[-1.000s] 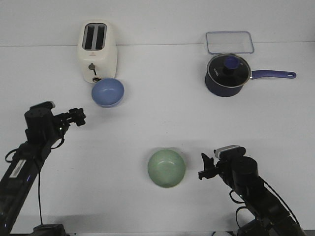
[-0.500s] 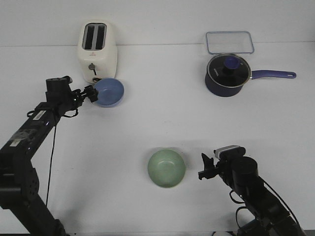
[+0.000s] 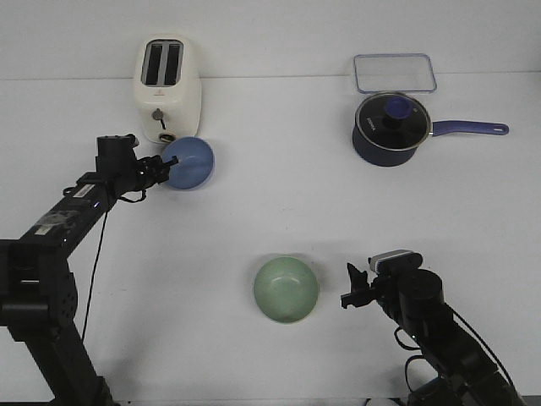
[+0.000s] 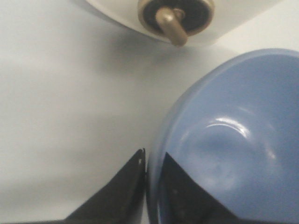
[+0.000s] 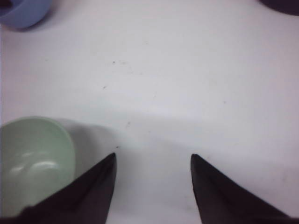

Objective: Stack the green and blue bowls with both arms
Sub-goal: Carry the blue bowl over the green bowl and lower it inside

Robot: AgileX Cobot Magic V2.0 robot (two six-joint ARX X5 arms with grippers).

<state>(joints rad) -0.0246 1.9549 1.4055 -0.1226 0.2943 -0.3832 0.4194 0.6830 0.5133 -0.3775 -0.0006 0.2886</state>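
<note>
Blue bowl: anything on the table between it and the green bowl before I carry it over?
Nothing visible. The table between the blue bowl and the green bowl is bare. The toaster sits behind the blue bowl, off that path.

Two black jointed arms, white labels, loose black cables, silver-grey camera caps.

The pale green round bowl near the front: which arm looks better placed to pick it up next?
The right. Its open right gripper sits just beside the pale green round bowl, while the left gripper is closed on the periwinkle blue bowl's rim by the white toaster.
</note>
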